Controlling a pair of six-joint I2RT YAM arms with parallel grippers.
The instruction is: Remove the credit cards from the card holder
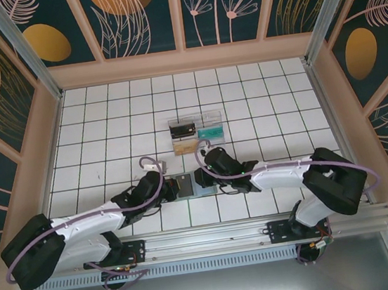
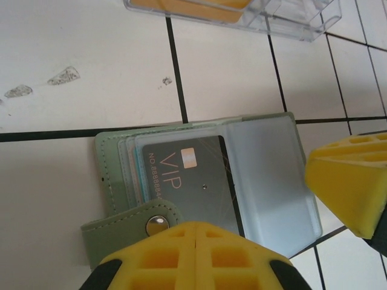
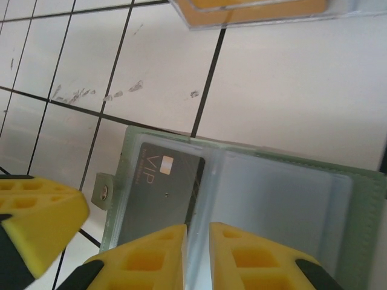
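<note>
The left arm [image 1: 83, 226] and right arm [image 1: 282, 174] match: white shell links between bulky black joint housings. A thin purple cable [image 1: 160, 179] loops loosely along each one. Flat black bases [image 1: 289, 230] sit bolted on a ribbed silver rail [image 1: 212, 236]. The fingers [image 2: 242, 260] are bright yellow blocks, moulded with square waffle pockets, set on black mounts.

Card holder [image 2: 266, 181]: lies open on the table [image 1: 107, 127], between the two arms.
Credit cards [image 2: 193, 187]: stacked in the card holder's left panel.
Strap [image 2: 130, 228]: off the card holder's left edge.
Left gripper [image 1: 172, 188]: over that strap.
Right gripper [image 1: 200, 181]: over the card holder's middle fold.
Tray [image 1: 196, 136]: behind the card holder and apart from it, with seemingly three cards inside.
</note>
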